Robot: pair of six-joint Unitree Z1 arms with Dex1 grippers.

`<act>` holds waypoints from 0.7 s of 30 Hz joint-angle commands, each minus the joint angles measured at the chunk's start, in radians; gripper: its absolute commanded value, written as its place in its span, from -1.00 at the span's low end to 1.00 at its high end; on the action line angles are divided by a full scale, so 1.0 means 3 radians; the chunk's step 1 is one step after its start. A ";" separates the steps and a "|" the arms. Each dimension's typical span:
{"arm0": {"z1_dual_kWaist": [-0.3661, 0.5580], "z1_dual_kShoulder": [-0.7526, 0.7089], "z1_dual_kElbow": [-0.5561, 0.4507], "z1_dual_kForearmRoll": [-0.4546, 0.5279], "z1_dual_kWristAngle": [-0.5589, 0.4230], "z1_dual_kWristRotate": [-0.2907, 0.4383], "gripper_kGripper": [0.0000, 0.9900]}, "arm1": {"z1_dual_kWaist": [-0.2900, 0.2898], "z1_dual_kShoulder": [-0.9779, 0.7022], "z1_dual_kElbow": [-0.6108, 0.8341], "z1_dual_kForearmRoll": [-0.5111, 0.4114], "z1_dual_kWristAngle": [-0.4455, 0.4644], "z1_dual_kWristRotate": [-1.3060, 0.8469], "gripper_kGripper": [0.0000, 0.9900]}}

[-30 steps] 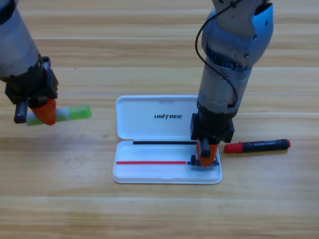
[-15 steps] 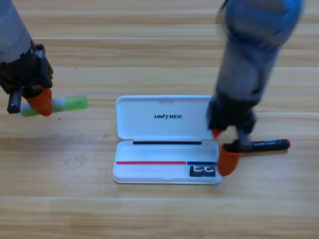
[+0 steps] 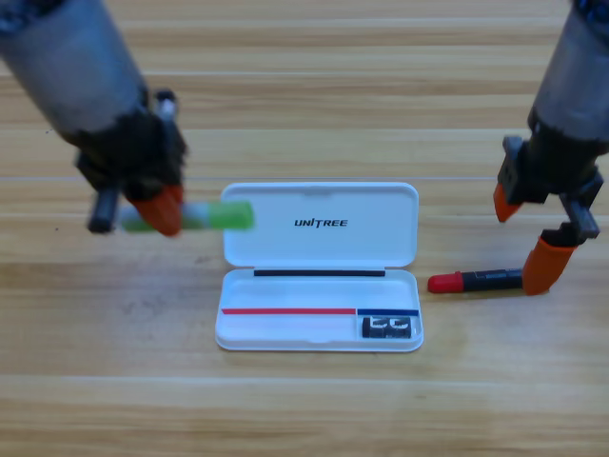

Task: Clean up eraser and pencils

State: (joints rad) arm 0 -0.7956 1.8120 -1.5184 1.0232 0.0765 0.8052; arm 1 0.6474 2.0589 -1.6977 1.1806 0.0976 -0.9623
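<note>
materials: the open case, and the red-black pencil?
White UNITREE case: looks like smooth moulded plastic, going by its rounded corners, faint sheen and hinged lid. Red-and-black pencil, lying beside the right tool: glossy plastic-looking barrel with a red cap; it could be lacquered instead.

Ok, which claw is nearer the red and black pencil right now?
Right. The right claw stands open over the far end of the red and black pencil; the left claw is to the left of the white case, gripping the green-ended pencil.
</note>
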 commanded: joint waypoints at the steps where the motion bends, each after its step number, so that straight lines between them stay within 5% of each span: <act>1: -0.0345 0.0490 -0.0118 0.0046 -0.0153 -0.0040 -1.00 | -0.0220 0.0613 -0.0119 -0.0080 0.0012 -0.0162 0.95; 11: -0.0380 0.1016 -0.0451 0.0112 -0.0316 -0.0066 -1.00 | -0.0220 0.0863 -0.0191 -0.0203 0.0033 -0.0223 0.80; 18: -0.0375 0.1354 -0.0747 0.0245 -0.0459 -0.0066 -1.00 | -0.0220 0.0909 -0.0185 -0.0218 0.0120 -0.0264 0.51; 21: -0.0375 0.1405 -0.0814 0.0266 -0.0475 -0.0066 -1.00 | -0.0220 0.0940 -0.0180 -0.0223 0.0150 -0.0305 0.23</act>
State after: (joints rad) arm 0 -0.8863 2.1654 -1.7433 1.0891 -0.0523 0.7950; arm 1 0.6039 2.2756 -1.7564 1.1437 0.1135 -1.0375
